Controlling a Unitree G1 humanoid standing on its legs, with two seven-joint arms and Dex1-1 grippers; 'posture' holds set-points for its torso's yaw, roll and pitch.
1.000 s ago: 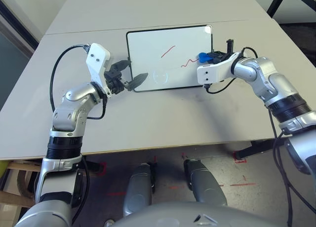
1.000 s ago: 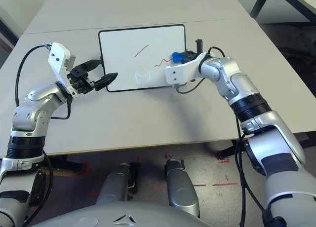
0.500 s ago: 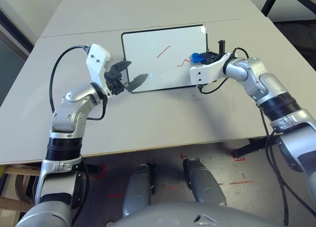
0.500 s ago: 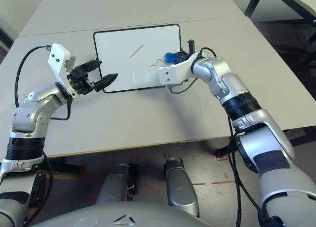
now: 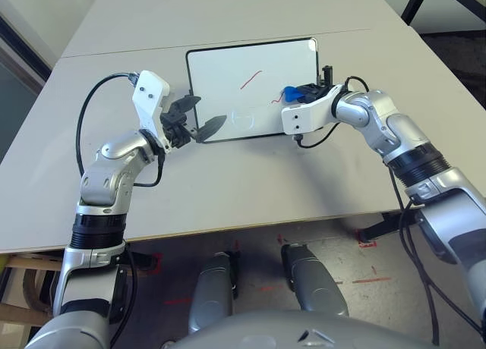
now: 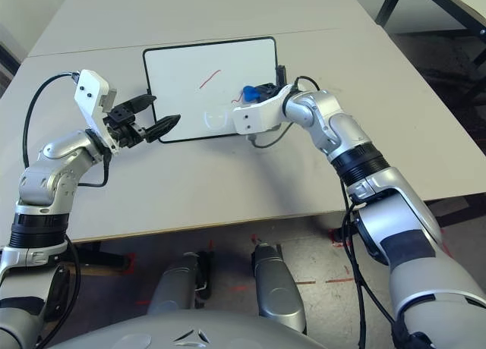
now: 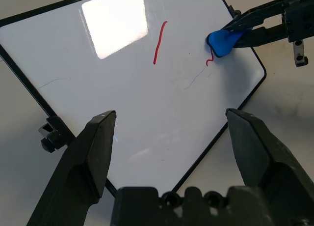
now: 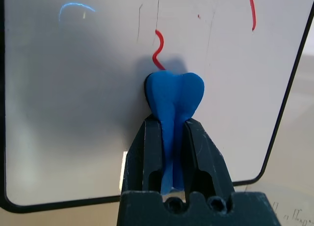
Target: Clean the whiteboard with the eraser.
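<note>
Compared with a second ago, the right pincer (image 5: 298, 93) is seen further left over the whiteboard (image 5: 228, 76), and less of the red squiggle remains uncovered: only a short curl (image 8: 157, 50) is left showing beyond the eraser (image 8: 174, 96). Between the earliest picture and the next the whole scene is shifted, so part of that change is put down to the camera; the board itself is not judged to have moved on the tabletop (image 5: 250, 182). The left arm is found in the same pose as before.

The right pincer is clamped tight on the blue eraser, whose rounded end is pressed against the board surface near the board's right edge, right of centre in the head view. The straight red stroke (image 5: 250, 79) is untouched, upper centre of the board. A faint circular mark (image 5: 243, 118) is seen near the board's lower edge.

The left pincer (image 5: 199, 114) is spread wide with nothing between its fingers (image 7: 93, 152), held at the board's lower left corner, left of centre in the frame.

The whiteboard lies flat in the upper middle of the frame.
</note>
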